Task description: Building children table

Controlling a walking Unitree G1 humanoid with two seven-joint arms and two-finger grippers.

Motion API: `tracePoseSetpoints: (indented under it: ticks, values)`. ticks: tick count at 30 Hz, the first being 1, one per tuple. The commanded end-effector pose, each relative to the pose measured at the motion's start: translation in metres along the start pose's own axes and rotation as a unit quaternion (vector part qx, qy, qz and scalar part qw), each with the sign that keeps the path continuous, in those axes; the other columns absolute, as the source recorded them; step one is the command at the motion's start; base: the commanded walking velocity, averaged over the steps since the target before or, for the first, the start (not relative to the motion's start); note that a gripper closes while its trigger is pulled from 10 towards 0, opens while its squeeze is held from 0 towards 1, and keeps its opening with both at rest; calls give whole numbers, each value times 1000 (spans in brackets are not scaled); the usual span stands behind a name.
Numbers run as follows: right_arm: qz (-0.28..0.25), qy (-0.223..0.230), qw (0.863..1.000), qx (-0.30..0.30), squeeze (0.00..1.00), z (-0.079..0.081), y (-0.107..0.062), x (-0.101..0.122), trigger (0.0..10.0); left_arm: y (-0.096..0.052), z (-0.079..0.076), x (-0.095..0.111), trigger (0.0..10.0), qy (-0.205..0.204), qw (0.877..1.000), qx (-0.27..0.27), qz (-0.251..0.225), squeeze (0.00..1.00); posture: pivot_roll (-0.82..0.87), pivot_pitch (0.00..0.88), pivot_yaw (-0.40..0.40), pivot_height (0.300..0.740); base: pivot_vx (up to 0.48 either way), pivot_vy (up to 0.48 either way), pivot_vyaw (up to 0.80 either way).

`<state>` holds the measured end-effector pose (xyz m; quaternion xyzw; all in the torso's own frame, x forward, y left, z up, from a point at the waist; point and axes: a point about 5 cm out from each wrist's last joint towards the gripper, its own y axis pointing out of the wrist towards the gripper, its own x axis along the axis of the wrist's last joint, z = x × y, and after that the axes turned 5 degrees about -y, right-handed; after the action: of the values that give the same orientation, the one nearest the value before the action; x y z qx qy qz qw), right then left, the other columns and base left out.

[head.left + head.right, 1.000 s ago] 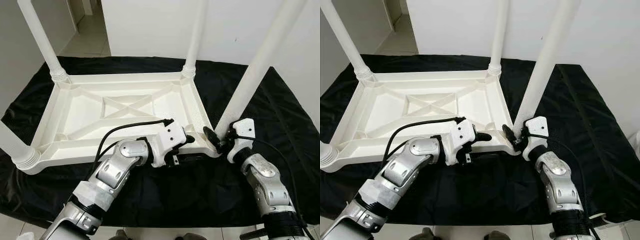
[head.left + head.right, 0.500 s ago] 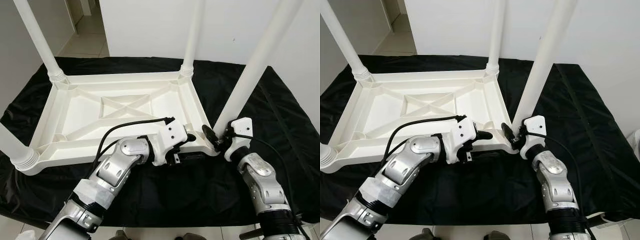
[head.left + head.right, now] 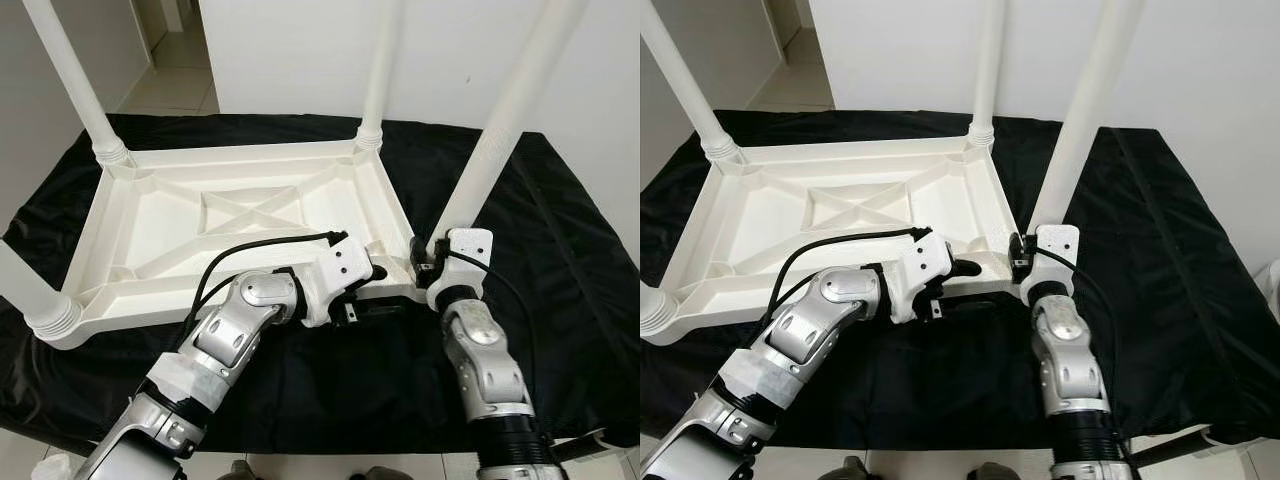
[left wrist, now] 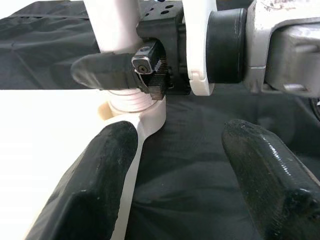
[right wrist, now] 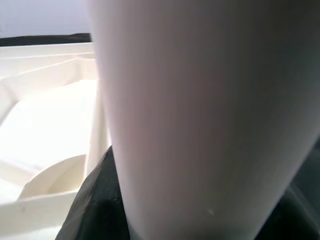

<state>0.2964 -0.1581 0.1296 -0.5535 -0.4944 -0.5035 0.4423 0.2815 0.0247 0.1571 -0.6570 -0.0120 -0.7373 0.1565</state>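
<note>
Tabletop point(image 3: 250, 215) lay upside down on your black cloth point(image 3: 560, 270), three legs already standing. Your right gripper point(image 3: 432, 262) clenched the fourth leg point(image 3: 500, 130) at the near right corner; your left gripper point(image 4: 170, 165) hovered released just beside that corner.

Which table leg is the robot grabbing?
The near-right leg, at the corner closest to the robot. The right gripper clamps its base; the other three legs stand untouched.
</note>
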Motion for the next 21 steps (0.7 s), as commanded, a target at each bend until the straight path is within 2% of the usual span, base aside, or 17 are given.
tracePoseSetpoints:
  ticks: [1,4,5,8,13,14,16,17,21]
  values:
    - [40,-15,998,-47,0,3,-3,-11,10000,1,2,2,10000,13,1000,-4,5,0,-40,5,-5,740,0,0,0]
    - [44,-21,997,-62,0,4,-4,-12,10000,2,2,2,10000,16,1000,-3,7,0,-40,5,-5,740,0,0,0]
    - [52,-15,996,-76,0,7,-7,-14,10000,2,2,1,10000,17,1000,-2,8,0,-38,6,-6,740,0,0,0]
    - [48,2,996,-70,0,17,-12,-13,10000,1,2,1,10000,18,1000,-1,9,0,-40,7,-3,740,0,0,0]
    - [42,3,997,-71,0,16,-13,-11,10000,1,2,1,10000,18,1000,-2,9,0,-42,5,-1,740,0,0,0]
    - [41,5,995,-85,514,10,-12,-10,10000,2,3,1,10000,19,1000,-2,9,0,-45,7,-1,740,0,0,0]
    - [41,5,995,-85,514,10,-12,-10,10000,2,3,1,10000,19,1000,-2,9,0,-45,7,-1,740,0,0,0]
    - [40,9,995,-88,1000,8,-12,-9,10000,3,3,2,10000,19,1000,-2,8,0,-45,4,-1,740,0,0,0]
    - [22,12,995,-93,1000,2,-13,-4,10000,4,5,4,10000,23,1000,0,4,0,-41,4,-7,740,0,0,0]
